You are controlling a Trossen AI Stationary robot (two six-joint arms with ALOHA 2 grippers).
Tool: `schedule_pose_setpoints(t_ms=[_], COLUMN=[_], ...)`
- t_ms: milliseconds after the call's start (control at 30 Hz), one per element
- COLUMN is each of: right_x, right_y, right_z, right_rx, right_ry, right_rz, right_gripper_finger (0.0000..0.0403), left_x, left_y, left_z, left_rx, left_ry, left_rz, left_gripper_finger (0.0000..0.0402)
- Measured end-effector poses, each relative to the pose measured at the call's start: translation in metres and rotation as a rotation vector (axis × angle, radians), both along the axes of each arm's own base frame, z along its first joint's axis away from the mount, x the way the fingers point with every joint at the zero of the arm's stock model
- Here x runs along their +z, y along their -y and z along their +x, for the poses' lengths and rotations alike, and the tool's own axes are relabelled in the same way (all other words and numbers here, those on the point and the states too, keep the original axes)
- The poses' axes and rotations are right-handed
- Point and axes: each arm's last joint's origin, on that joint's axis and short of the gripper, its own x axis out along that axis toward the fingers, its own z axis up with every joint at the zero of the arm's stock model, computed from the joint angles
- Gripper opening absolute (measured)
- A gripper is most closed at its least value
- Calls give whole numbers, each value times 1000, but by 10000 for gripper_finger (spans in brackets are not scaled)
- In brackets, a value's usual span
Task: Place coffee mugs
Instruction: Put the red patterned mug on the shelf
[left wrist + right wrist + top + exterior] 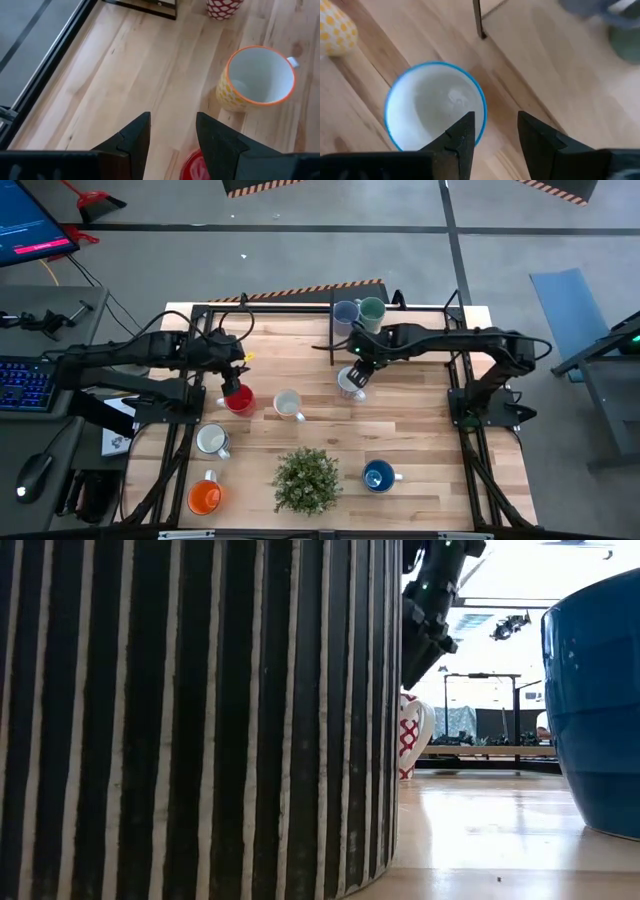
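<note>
On the wooden worktop (420,430), both end effectors stand apart, holding nothing: left end effector (172,137) above the red mug (238,398), right end effector (496,134) over the blue-rimmed white mug (435,106).

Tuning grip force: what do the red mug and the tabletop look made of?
Red mug: probably glazed ceramic, a smooth solid-colour surface, though the gloss is hard to confirm. Tabletop: light wood in butcher-block strips, with visible grain and seams and a satin sheen in the low view.

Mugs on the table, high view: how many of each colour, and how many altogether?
Red: 1
Orange: 1
Blue: 1
Lavender-blue: 1
Green: 1
Pale, whitish: 3, at and
Total: 8 mugs
</note>
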Motion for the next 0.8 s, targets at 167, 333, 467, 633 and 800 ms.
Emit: schedule_pose_setpoints(t_ms=[167,333,467,633,800], right_x=[-8,-9,-9,-9,-22], right_y=[-4,-9,-9,-8,-7], right_z=[5,7,7,7,14], right_rx=[17,27,29,27,26], right_ry=[-17,-16,-14,-16,-47], right_rz=[5,20,30,24,29], right_gripper_finger=[126,126,126,126,126], left_x=[0,0,1,1,0], left_y=[-1,-1,-2,-2,-2], left_z=[-1,-2,-2,-2,-2], left_rx=[8,7,21,6,16], left_ry=[-2,-2,-4,-13,-19], left_rz=[0,1,20,37,53], left_gripper_finger=[147,147,147,147,147])
